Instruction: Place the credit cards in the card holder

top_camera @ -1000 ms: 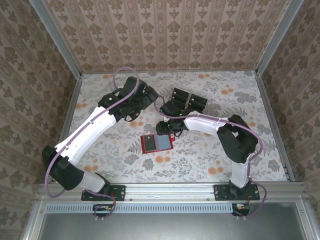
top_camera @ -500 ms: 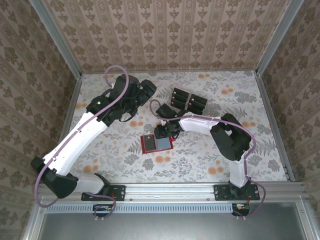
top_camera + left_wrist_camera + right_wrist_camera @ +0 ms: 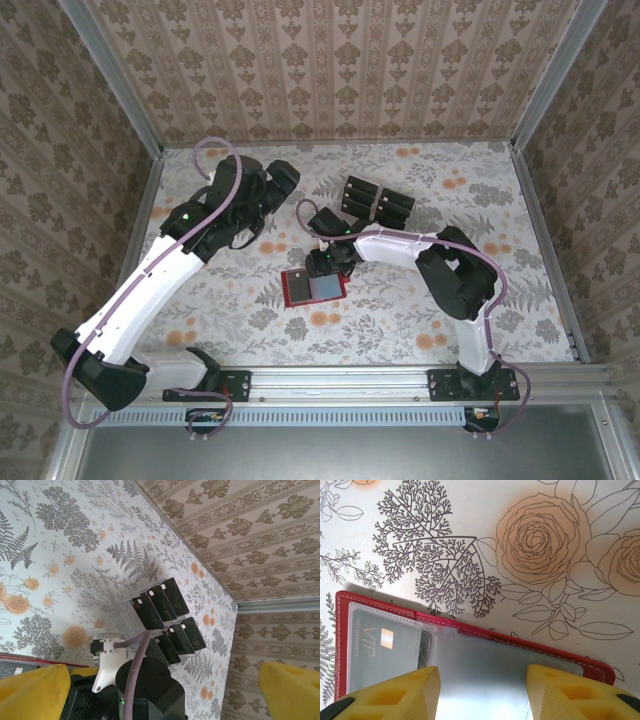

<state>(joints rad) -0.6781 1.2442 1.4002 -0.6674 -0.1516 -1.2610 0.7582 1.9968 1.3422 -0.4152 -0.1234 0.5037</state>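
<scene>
Floral-papered table [image 3: 520, 230] lies under both arms: my left gripper [image 3: 283, 180] hangs well apart from the work, jaws wide and empty. My right gripper [image 3: 482, 690] stands half-spread astride the clear sleeve [image 3: 485, 655] of the red card holder [image 3: 297, 291] at mid-table, a VIP card [image 3: 375, 650] in its pocket and spare credit cards [image 3: 378, 203] beyond; whether it pinches anything I cannot tell. Nothing pins the holder, so a push could skid it; since a second ago the left gripper has risen and turned a little.
</scene>
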